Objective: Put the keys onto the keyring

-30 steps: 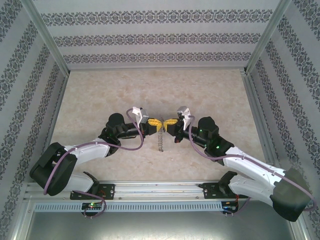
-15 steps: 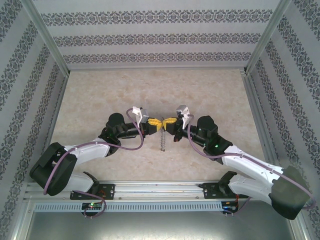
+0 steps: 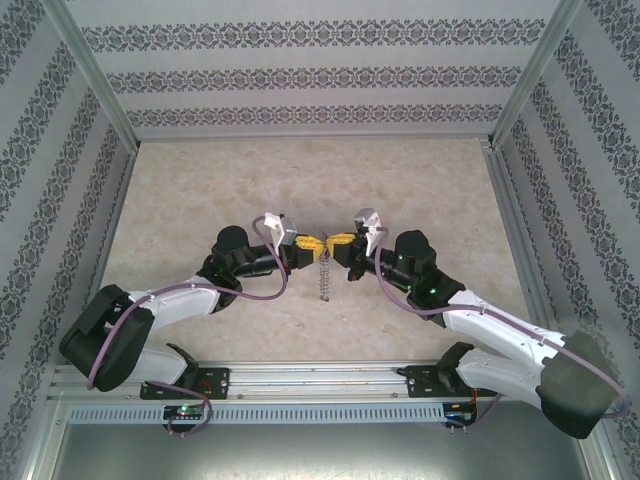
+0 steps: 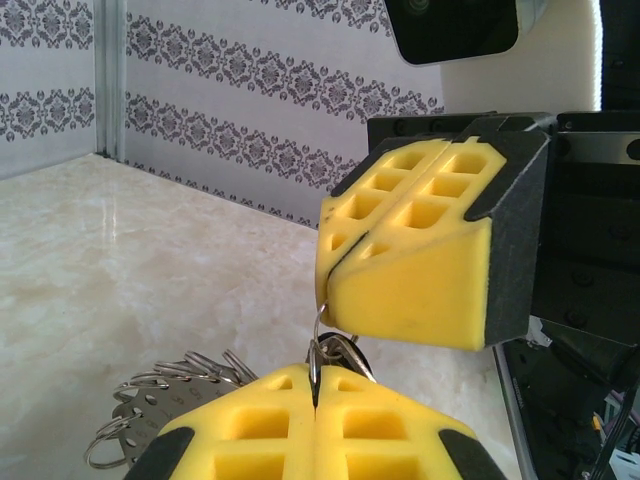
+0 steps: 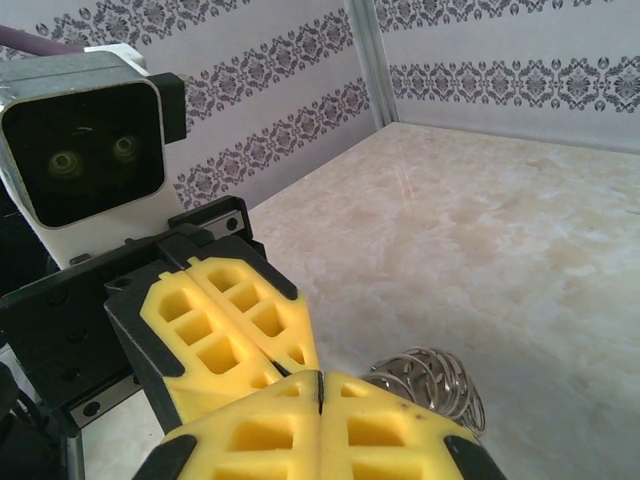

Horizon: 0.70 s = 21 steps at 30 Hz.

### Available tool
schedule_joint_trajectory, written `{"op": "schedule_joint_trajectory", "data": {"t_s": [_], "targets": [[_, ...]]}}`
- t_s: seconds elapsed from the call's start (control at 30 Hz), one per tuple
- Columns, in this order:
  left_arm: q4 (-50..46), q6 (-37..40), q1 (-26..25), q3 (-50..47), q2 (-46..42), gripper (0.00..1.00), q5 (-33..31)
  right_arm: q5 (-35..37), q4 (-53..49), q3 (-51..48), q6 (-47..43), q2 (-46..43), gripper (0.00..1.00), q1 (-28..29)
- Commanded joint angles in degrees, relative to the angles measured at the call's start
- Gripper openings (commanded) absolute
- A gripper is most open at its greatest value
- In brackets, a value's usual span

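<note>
Left wrist view: left hand and right hand (both nearly closed) pinch the keyring.

We look down on a pale beige, marble-patterned tabletop, boxed in on three sides by white walls papered with horizontal bands of grey damask. The back wall carries three such bands. The left wall and the right wall splay outward toward us. Bare aluminium posts stand at the far corners. An aluminium rail and a slotted white cable duct run along the near edge, with a grey metal sheet below them. The light is soft and even, and from the wrist views we catch a faint sheen on the stone-look surface.
</note>
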Motion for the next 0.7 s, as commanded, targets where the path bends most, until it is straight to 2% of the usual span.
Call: {"op": "schedule_joint_trajectory", "data": {"t_s": [0.0,0.67], "targets": [[5.42,-0.14,-1.27,0.65,-0.65,0.0,0.57,0.6,1.41,-1.18,0.69,-0.6,0.0,-0.72],[9.46,-1.32,-1.26,-0.26,-1.1,0.0,-1.89,-3.56,3.02,-3.25,4.04,-0.29,0.0,-1.32]]}}
